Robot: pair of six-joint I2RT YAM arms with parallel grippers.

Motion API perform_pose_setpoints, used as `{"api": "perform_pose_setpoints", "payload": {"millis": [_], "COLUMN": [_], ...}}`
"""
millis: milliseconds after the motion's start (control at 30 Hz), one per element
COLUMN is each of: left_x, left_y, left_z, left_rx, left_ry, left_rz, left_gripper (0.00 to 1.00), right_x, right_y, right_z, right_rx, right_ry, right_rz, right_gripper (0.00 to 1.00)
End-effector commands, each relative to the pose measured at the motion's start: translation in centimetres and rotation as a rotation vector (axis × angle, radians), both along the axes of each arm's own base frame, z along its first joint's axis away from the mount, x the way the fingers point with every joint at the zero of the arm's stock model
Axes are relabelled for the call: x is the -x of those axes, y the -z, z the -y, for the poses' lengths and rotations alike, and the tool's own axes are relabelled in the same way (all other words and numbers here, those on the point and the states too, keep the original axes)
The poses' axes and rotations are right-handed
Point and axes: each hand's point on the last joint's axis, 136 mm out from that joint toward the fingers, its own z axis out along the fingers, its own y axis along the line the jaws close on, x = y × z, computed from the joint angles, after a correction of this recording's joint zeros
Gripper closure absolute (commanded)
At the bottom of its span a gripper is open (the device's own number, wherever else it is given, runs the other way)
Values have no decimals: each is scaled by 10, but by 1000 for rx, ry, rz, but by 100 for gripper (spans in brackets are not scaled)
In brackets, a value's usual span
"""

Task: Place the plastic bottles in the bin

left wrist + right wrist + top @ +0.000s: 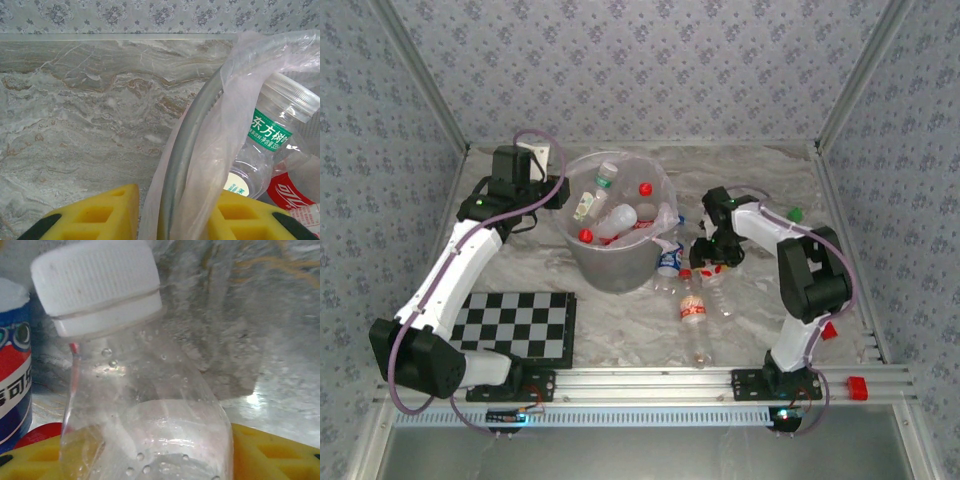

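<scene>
Right wrist view: the right tool [150,462] sits around the white-capped bottle [145,405]; its grip cannot be told, and it should squeeze firmly; in the left wrist view, the left tool [160,220] sits around the bin [192,135] rim without pinching it.

Green label [270,131] on clear bottle [250,167]: 东方树; blue bottle [12,350] label: 可乐, partly cut off

Yellow jaws of the left gripper [177,195] sit around the bin [192,130] rim; a green-labelled bottle [270,145] lies inside
</scene>
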Motion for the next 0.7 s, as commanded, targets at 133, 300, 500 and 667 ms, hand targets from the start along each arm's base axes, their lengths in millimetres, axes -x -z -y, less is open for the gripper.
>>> {"api": "perform_pose_setpoints", "payload": {"millis": [133,300,500,667], "left_x": [4,5,5,6], "left_y": [21,19,17,15], "left_z": [0,1,2,3], "left_rx": [-48,-38,-34,-29], "left_ry": [16,20,24,27], "left_rz": [-70,-67,-63,-59], "left_gripper": [66,66,66,66], "right_x": [-6,-24,-42,-42], "right_y": [-65,-166,-333,-428], "right_z": [25,23,-23,-67], "right_rx": [4,-144,-529,-747], "right_ry": [44,107,58,-55], "right_rz": [124,369,775,990], "right_gripper": [46,51,52,56]}}
